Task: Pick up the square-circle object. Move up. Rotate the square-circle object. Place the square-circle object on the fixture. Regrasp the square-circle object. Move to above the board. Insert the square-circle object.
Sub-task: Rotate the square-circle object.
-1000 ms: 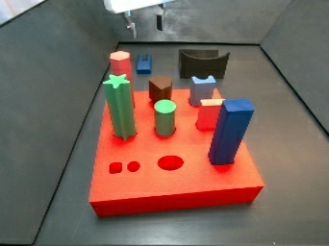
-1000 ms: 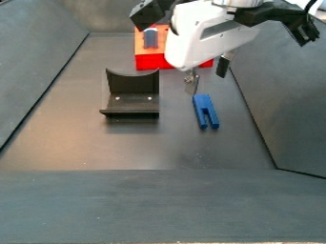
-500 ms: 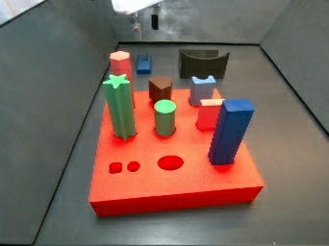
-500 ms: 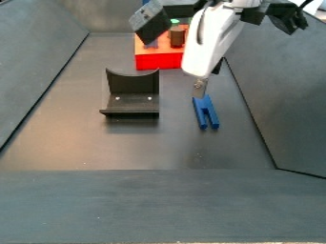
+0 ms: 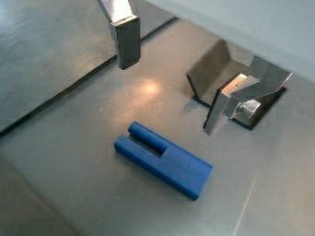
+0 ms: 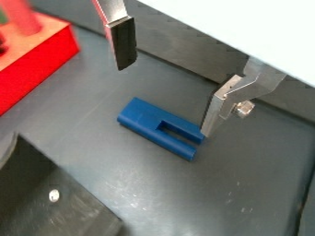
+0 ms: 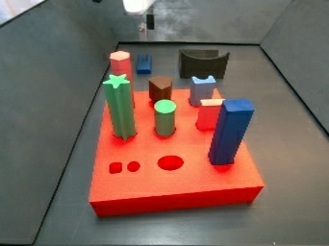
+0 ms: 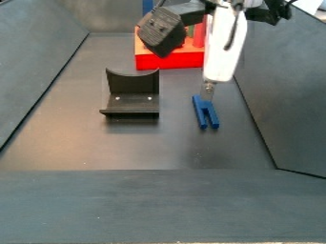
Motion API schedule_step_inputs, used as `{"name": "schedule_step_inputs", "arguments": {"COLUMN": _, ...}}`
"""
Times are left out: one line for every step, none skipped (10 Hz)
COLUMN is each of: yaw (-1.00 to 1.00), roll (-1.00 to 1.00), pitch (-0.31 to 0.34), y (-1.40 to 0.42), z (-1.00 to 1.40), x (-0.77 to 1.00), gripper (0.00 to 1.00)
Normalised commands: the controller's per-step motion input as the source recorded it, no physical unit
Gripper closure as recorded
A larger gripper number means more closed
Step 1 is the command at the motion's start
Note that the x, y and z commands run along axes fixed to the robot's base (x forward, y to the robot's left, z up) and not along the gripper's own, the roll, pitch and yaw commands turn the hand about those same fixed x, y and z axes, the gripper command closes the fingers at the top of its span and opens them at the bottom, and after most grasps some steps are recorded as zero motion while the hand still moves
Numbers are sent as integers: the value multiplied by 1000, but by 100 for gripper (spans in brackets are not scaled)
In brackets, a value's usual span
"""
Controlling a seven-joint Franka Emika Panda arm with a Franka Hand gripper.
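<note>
We see the square-circle object (image 5: pixel 164 159), a blue oblong with a notch between its prongs, lying flat on the floor (image 5: pixel 74 129), nothing pinched. Above it our gripper (image 6: pixel 169 77) hangs spread. A side view shows the board (image 7: pixel 180 183); wrist views barely do.

Lab test cell, not a home: bare dark grey floor with sloped grey walls, red board (image 7: pixel 174 159) of coloured pegs, dark fixture (image 8: pixel 130 95), robot gripper (image 6: pixel 169 77) hanging open above a blue square-circle object (image 6: pixel 161 128)
</note>
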Motion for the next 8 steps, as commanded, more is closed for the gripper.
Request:
{"name": "schedule_step_inputs", "arguments": {"yaw": 1000, "roll": -6, "pitch": 8, "y": -10, "z": -36, "x": 7, "gripper": 0}}
{"name": "schedule_step_inputs", "arguments": {"yaw": 1000, "roll": -6, "pitch": 9, "y": -10, "z": -36, "x": 7, "gripper": 0}}
{"name": "schedule_step_inputs", "arguments": {"yaw": 1000, "roll": -6, "pitch": 9, "y": -10, "z": -36, "x": 7, "gripper": 0}}
{"name": "schedule_step_inputs", "arguments": {"yaw": 1000, "roll": -7, "pitch": 9, "y": -10, "z": -35, "x": 7, "gripper": 0}}
{"name": "schedule_step_inputs", "arguments": {"yaw": 1000, "roll": -7, "pitch": 10, "y": -10, "z": -35, "x": 7, "gripper": 0}}
{"name": "schedule_step_inputs", "arguments": {"yaw": 1000, "roll": -8, "pitch": 10, "y": -10, "z": -35, "x": 7, "gripper": 0}}
{"name": "schedule_step_inputs", "arguments": {"yaw": 1000, "roll": -8, "pitch": 11, "y": -10, "z": -35, "x": 7, "gripper": 0}}
{"name": "schedule_step_inputs", "arguments": {"yaw": 1000, "roll": -8, "pitch": 11, "y": -10, "z": -35, "x": 7, "gripper": 0}}
